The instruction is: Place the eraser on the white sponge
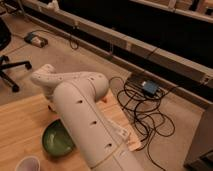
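Note:
My white arm (pixel 82 112) reaches across the wooden table (pixel 22 122) from the lower right and bends down at its far end (pixel 46 77). The gripper is below that bend, hidden behind the arm, so it is not in view. The eraser and the white sponge are not visible; the arm covers the part of the table in front of it.
A green bowl (pixel 56 140) sits on the table just left of the arm. A white cup (pixel 27 164) stands at the bottom left edge. Beyond the table edge lie tangled cables (pixel 145 112) with a blue box (pixel 149 87), and an office chair base (pixel 10 67) is at the left.

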